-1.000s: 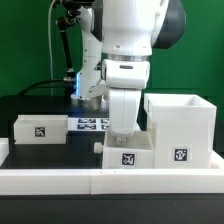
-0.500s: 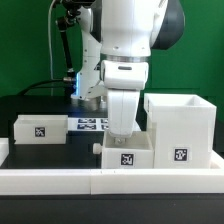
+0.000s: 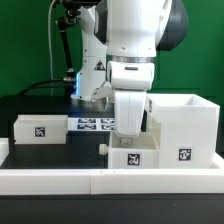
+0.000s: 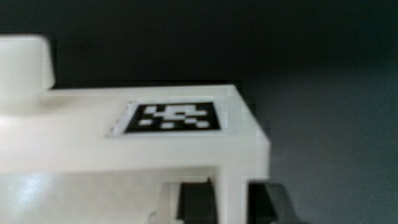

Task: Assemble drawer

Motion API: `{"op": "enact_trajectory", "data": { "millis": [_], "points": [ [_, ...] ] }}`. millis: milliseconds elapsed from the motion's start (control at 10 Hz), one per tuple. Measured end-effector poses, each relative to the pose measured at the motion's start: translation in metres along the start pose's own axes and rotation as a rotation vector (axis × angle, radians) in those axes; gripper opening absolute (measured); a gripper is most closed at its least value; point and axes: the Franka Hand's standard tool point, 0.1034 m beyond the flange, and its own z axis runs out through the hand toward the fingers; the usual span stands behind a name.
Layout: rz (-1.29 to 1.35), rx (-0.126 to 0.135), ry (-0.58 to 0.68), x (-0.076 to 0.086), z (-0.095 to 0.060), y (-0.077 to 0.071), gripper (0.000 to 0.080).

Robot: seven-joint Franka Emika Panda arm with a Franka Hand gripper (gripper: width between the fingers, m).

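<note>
Drawer tray [image 3: 130, 156] sits on the desk [image 3: 50, 152] just beside the tall box [image 3: 182, 122], close behind the border rail [image 3: 60, 180], and I have it by one wall. In the wrist view my jaws are narrow, with a dark finger [image 4: 192, 202] either side of the white rim near its tag [image 4: 175, 117]. That picture is blurred, so I may be judging the bite too kindly. The second tray [image 3: 40, 130] waits well apart, toward the exterior view's left. My worry is the grip: I hold a thin wall off to one side, so on lifting the tray could swing or slip. Tilted, its corner would catch the box's edge and jam, or shove the box askew.
</note>
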Motion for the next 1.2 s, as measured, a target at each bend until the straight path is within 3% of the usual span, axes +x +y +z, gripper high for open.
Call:
{"op": "enact_trajectory", "data": {
  "millis": [300, 400, 1200],
  "points": [
    [-0.065, -0.001, -0.023, 0.0029, 0.0004, -0.0003, 0.0044],
    [-0.094, 0.01, -0.039, 0.0011, 0.0011, 0.0003, 0.0044],
    [-0.091, 0.003, -0.035, 0.0046, 0.0, 0.0024, 0.0044]
  ]
}}
